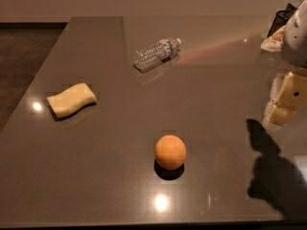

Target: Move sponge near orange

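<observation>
Camera view question from Mia: where is the pale yellow, wavy-edged soft sponge (pixel 72 100), and why there?

Theo: It lies flat on the dark glossy counter (pixel 120 186), far left and well apart from the smooth round orange fruit (pixel 170 151) nearer the front edge. Nothing touches it, so I judge the move not yet begun.

Mia: And the cream blocky pincer (pixel 284 99)?

Theo: Up at the right edge, above the counter, on the far side of the orange from the sponge. It is apart. It is clamped on neither thing.

Mia: Any obstacle?

Theo: A clear plastic water bottle (pixel 157 53) lies on its side at the back, away from the likely path. The reach probably passes behind the orange, so knocking it rolling is not much of a risk.
</observation>
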Robot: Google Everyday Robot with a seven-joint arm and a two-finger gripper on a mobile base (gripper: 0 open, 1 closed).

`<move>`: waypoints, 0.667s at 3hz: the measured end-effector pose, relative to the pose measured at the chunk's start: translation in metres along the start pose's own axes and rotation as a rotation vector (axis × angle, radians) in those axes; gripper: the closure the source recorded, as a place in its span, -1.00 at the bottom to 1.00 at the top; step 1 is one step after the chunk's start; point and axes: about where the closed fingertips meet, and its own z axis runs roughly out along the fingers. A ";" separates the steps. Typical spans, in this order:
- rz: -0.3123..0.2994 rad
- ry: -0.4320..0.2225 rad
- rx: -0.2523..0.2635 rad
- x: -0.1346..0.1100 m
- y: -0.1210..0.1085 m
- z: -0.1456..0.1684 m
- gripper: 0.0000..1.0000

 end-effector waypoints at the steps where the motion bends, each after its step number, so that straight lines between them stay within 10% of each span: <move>1: 0.000 0.000 0.000 0.000 0.000 0.000 -1.00; 2: -0.033 -0.024 -0.013 -0.014 -0.002 -0.001 -1.00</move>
